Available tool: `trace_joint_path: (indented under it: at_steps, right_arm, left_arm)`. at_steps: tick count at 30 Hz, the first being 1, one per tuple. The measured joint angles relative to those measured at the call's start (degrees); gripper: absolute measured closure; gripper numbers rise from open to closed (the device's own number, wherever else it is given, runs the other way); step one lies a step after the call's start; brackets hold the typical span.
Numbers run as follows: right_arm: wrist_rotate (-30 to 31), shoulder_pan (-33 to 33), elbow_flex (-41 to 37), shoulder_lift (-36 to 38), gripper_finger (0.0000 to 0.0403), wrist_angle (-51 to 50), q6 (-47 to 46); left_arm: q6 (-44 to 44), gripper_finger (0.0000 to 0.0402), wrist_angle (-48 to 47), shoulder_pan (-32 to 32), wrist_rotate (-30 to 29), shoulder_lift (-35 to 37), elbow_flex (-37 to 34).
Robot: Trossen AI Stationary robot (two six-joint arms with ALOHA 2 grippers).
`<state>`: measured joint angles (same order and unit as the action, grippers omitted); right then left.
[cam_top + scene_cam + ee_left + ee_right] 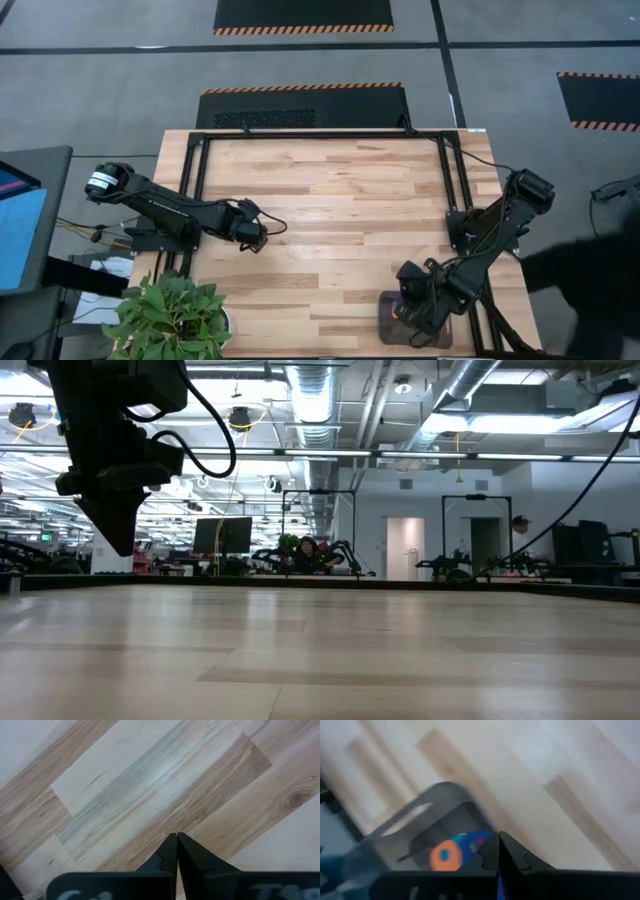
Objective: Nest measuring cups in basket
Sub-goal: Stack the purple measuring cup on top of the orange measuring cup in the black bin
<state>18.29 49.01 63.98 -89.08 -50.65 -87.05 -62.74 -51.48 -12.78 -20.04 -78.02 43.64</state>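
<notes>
Wood bare through the middle, work crowded at one corner

Wood planks of the table [340,200] lie open across the centre. The basket [392,322] sits at the near right edge, with an orange cup [445,857] and a blue cup [470,841] inside. The right hand [418,312] hangs over it, fingers pressed together. The left hand [252,238] waits near the left edge, fingers pressed together.

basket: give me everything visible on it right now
The basket is a shallow dark grey tray, plastic by the look, with rounded corners and a slot handle in one end wall. It sits flat at the table's near right edge, mostly hidden under the right gripper. Inside lie measuring cups, orange and blue showing. Whether the shut gripper touches it is unclear.
</notes>
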Motion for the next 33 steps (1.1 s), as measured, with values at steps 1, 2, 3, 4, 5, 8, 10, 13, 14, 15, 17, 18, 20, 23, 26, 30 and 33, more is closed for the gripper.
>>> trace_joint_path:
  at_steps: [1, 2, 3, 4, 5, 8, 10, 13, 14, 15, 17, 18, 20, 23, 26, 30, 33]
  right_arm:
    - [-0.01, 0.01, 0.37, 0.0, 0.0387, 1.07, 1.88]
    - [-0.05, 0.03, 0.87, 0.0, 0.039, 2.07, 3.85]
    - [-0.05, 0.15, 1.42, 0.0, 0.0393, 2.97, 5.36]
    - [-0.05, 0.31, 1.85, 0.0, 0.0394, 3.56, 6.57]
    - [-0.05, 0.49, 2.21, 0.0, 0.0395, 3.71, 7.37]
    - [-0.05, 0.84, 2.87, 0.0, 0.0391, 2.78, 7.75]
    - [-0.11, 0.85, 2.87, 0.0, 0.0384, 1.09, 5.53]
    - [-1.3, 1.08, 2.87, -0.11, 0.0379, -0.93, 2.04]
    - [-2.04, 1.28, 2.87, -0.23, 0.038, -0.93, 1.53]
    - [-2.51, 1.58, 2.87, -0.28, 0.0382, -0.78, 1.26]
    - [-3.76, 2.12, 2.87, -0.28, 0.039, -0.22, 1.16]
    - [-4.21, 2.4, 2.87, -0.28, 0.0393, 0.75, 1.66]
    - [-4.83, 3.02, 2.87, -0.28, 0.0397, 4.09, 4.04]
    - [-5.78, 4.09, 2.87, -0.28, 0.0396, 10.12, 8.26]
    - [-8.54, 4.28, 2.91, -1.62, 0.0388, 12.52, 8.9]
    - [-13.16, 4.47, 2.87, -4.46, 0.039, 13.97, 9.09]
    - [-13.91, 4.61, 2.82, -6.83, 0.0396, 14.57, 9.44]
  left_arm:
    - [0.0, 0.0401, 0.01, 0.0, -0.15, 0.0, 0.0]
    - [0.0, 0.0401, 0.01, 0.0, -0.17, 0.0, 0.0]
    - [0.0, 0.0401, 0.01, 0.0, -0.17, 0.0, 0.0]
    - [0.0, 0.0401, 0.01, 0.0, -0.17, 0.0, 0.0]
    - [0.0, 0.0401, 0.0, 0.0, -0.18, 0.0, 0.0]
    - [0.0, 0.0401, 0.02, 0.0, -0.25, 0.0, 0.0]
    - [0.0, 0.0401, 0.02, 0.01, -0.28, 0.0, 0.0]
    - [0.0, 0.0402, 0.02, 0.0, -0.25, 0.0, 0.0]
    - [0.0, 0.0401, 0.02, 0.0, -0.21, 0.0, 0.0]
    - [0.0, 0.0401, 0.01, 0.0, -0.21, 0.0, 0.0]
    - [0.02, 0.0401, 0.02, 0.0, -0.21, 0.0, 0.0]
    - [0.02, 0.0402, 0.02, 0.0, -0.21, 0.0, 0.0]
    - [0.04, 0.0401, 0.0, 0.01, -0.22, 0.0, 0.0]
    - [0.07, 0.0402, 0.0, 0.01, -0.45, 0.0, 0.0]
    - [0.11, 0.0401, 0.02, 0.01, -1.48, 0.0, 0.0]
    - [0.13, 0.0401, 0.0, 0.01, -1.9, 0.0, 0.01]
    - [0.15, 0.0401, -0.04, 0.02, -1.91, 0.0, 0.02]
